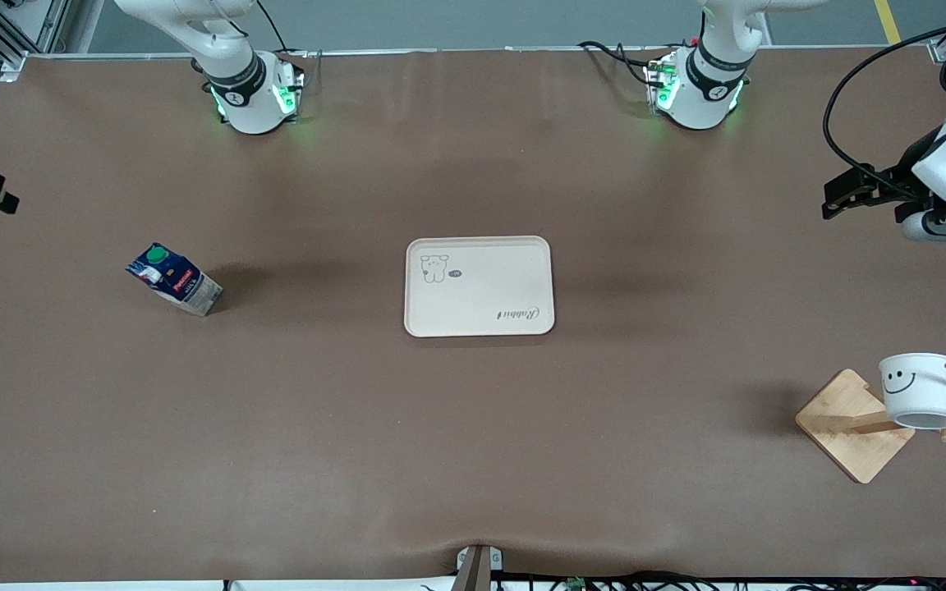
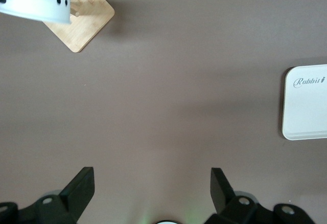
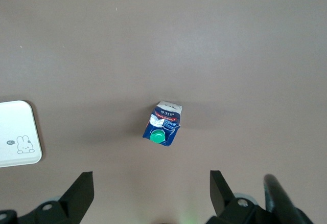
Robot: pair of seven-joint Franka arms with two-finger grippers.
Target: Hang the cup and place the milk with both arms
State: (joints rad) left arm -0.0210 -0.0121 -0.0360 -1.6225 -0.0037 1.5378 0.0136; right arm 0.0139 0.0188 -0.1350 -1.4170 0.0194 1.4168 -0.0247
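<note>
I see the brown table point(image 1: 473, 427) with a cream rectangular tray point(image 1: 479, 286) at its centre. My left gripper point(image 2: 152, 185) hangs empty with fingers spread, apart from the small white smiley mug point(image 1: 920, 388) hooked on the wooden peg rack point(image 1: 855, 425). My right gripper point(image 3: 152, 185) hovers, fingers spread, over the upright dark blue, green-capped milk carton point(image 3: 164, 124).

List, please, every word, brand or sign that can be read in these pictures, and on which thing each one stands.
"Rabbit": script word on one corner of the tray.
Rabbit drawing with a small speech bubble, tray's other corner: bubble text too small to read.
White and red label on the milk: blurred, unreadable.
Smiley face on the cup: a sign, no words.
</note>
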